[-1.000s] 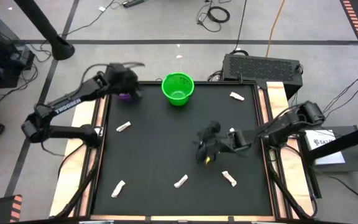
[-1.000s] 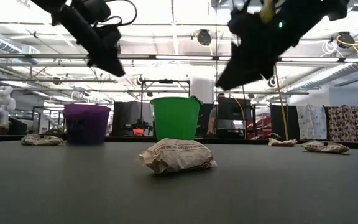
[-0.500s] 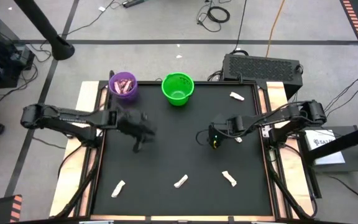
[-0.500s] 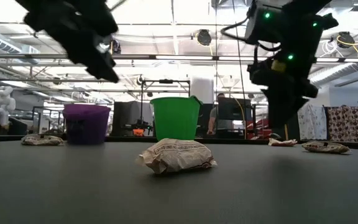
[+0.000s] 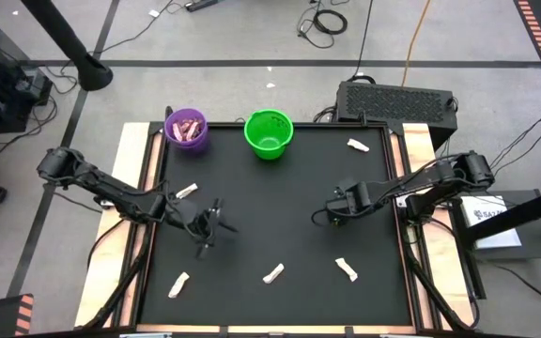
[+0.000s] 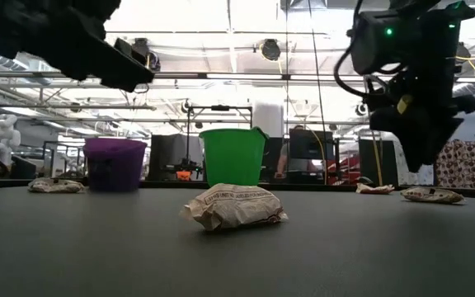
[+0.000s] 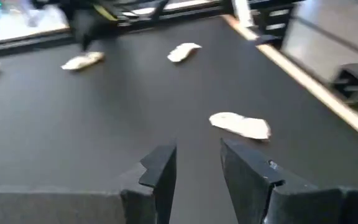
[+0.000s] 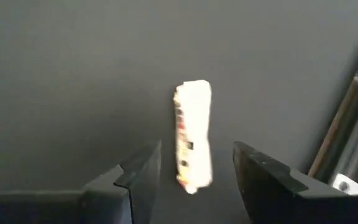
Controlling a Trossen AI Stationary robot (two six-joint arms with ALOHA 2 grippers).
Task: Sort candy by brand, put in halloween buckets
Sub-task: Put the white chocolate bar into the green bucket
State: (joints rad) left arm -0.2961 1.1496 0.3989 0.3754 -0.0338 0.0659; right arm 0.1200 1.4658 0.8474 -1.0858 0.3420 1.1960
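My left gripper (image 5: 216,226) hangs open over the table's left middle, touching nothing. In its wrist view the open fingers (image 7: 197,155) face a white candy (image 7: 241,125) lying flat on the mat. My right gripper (image 5: 328,214) is open over the right middle. Its fingers (image 8: 194,158) stand on either side of a white candy (image 8: 193,137) that lies flat, and they do not touch it. The purple bucket (image 5: 188,129) holds pink-red candy. The green bucket (image 5: 269,133) stands beside it at the far edge. More white candy lies at the left (image 5: 187,191) and near edge (image 5: 272,273).
Other white bars lie near the far right corner (image 5: 358,145), near right (image 5: 347,270) and near left (image 5: 178,284). In the low view one bar (image 6: 234,206) lies in front of the green bucket (image 6: 232,155). Wooden rails (image 5: 411,150) border the black mat.
My left gripper has swung from above the purple bucket toward the near edge and now sits over the left middle of the mat. My right gripper has shifted toward the right edge, come lower and tipped to point down over a white candy.
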